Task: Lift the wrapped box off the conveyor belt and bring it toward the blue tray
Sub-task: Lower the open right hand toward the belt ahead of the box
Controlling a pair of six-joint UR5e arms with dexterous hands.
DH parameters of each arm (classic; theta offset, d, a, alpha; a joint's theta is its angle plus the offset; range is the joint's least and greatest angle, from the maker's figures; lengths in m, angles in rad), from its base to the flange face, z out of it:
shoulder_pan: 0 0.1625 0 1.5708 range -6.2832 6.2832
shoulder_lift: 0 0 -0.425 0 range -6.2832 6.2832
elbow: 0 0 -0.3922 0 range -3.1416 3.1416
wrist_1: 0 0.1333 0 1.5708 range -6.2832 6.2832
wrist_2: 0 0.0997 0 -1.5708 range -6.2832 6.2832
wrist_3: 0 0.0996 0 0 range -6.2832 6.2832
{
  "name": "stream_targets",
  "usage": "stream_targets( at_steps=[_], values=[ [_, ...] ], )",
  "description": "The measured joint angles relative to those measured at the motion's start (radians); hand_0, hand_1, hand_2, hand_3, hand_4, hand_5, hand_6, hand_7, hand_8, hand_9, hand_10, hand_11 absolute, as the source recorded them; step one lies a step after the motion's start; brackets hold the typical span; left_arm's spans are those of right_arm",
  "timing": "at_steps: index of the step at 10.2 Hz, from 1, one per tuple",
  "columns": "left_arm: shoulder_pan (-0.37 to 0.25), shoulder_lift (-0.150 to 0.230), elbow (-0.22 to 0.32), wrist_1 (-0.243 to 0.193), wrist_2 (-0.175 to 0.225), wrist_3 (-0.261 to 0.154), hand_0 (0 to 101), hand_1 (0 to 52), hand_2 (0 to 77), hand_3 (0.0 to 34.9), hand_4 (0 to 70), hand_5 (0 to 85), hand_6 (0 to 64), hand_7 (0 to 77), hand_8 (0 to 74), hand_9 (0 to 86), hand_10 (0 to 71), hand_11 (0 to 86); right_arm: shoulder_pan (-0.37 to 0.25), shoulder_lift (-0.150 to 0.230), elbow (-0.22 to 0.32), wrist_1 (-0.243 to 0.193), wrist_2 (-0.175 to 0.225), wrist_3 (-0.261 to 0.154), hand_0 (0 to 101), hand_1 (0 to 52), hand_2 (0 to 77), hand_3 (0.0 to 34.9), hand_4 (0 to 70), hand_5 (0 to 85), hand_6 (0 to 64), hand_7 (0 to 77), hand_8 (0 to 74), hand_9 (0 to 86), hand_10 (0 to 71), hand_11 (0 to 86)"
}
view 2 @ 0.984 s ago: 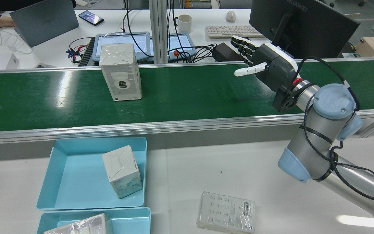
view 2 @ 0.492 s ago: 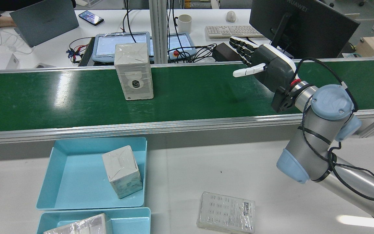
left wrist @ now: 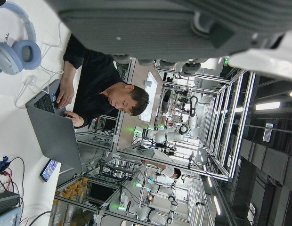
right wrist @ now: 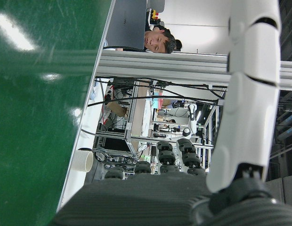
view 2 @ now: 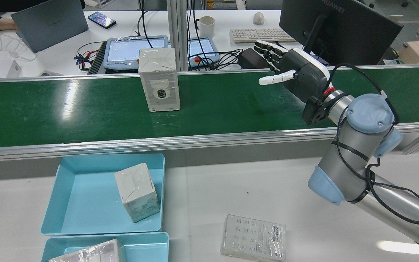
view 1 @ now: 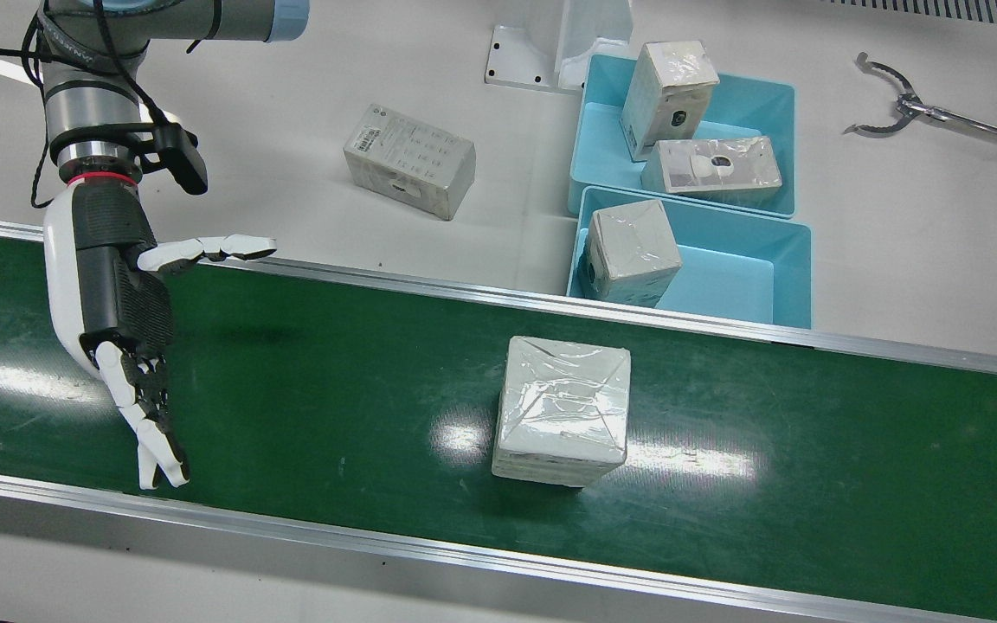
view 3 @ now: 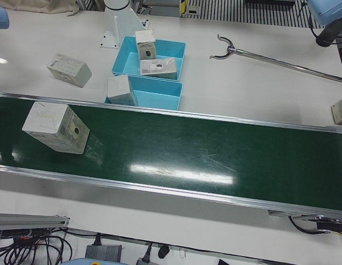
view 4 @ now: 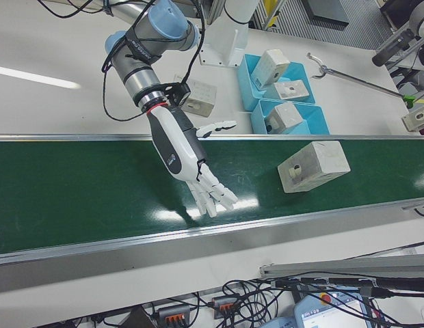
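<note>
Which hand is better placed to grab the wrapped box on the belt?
The right hand: it hangs open over the conveyor belt, apart from the wrapped box. The left hand shows only in its own view, aimed away from the belt.

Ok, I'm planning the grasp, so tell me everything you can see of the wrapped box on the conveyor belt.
The pale grey cardboard box in clear plastic wrap stands upright on the green conveyor belt, its top film creased into diagonal folds. One side face, towards the robot, bears a dark round mark. Only the belt touches it; the open right hand hovers apart from it, further along the belt.
</note>
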State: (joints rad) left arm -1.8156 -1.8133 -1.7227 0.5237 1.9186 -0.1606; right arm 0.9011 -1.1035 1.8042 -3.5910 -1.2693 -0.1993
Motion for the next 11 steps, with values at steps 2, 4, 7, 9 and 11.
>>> stream_targets(
  at_steps=[2,4,7,9,11],
  values=[
    [0.0,0.0,0.0,0.0,0.0,0.0,0,0.0,0.5,0.0,0.0,1.1,0.0,0.5,0.0,0.0,0.5,0.0,-0.002,0.001,-0.001,0.0,0.0,0.0,46,11.5,12.0,6.0,7.1,9.3,0.0,4.9,1.6,1.1,0.0,1.6],
    [0.0,0.0,0.0,0.0,0.0,0.0,0,0.0,0.5,0.0,0.0,1.1,0.0,0.0,0.0,0.0,0.5,0.0,-0.003,0.002,-0.005,0.002,0.001,0.0,46,11.5,12.0,5.3,7.1,10.4,0.0,4.9,1.6,1.1,0.0,1.6],
    [0.0,0.0,0.0,0.0,0.0,0.0,0,0.0,0.5,0.0,0.0,1.1,0.0,0.0,0.0,0.0,0.5,0.0,-0.007,0.002,-0.01,0.005,0.001,0.0,46,11.5,12.0,5.2,7.6,10.4,0.0,4.9,1.6,1.1,0.0,1.6],
    [0.0,0.0,0.0,0.0,0.0,0.0,0,0.0,0.5,0.0,0.0,1.1,0.0,0.0,0.0,0.0,0.5,0.0,-0.01,0.008,-0.018,0.007,0.001,0.0,46,11.5,12.0,5.3,7.6,10.4,0.0,4.9,1.1,1.1,0.0,1.6],
    [0.0,0.0,0.0,0.0,0.0,0.0,0,0.0,1.1,0.0,0.0,1.1,0.0,0.0,0.0,0.0,0.0,0.0,-0.013,0.015,-0.023,0.007,0.001,0.0,46,11.5,12.0,5.3,7.6,10.4,0.0,4.9,1.1,1.1,0.0,1.6]
  ],
)
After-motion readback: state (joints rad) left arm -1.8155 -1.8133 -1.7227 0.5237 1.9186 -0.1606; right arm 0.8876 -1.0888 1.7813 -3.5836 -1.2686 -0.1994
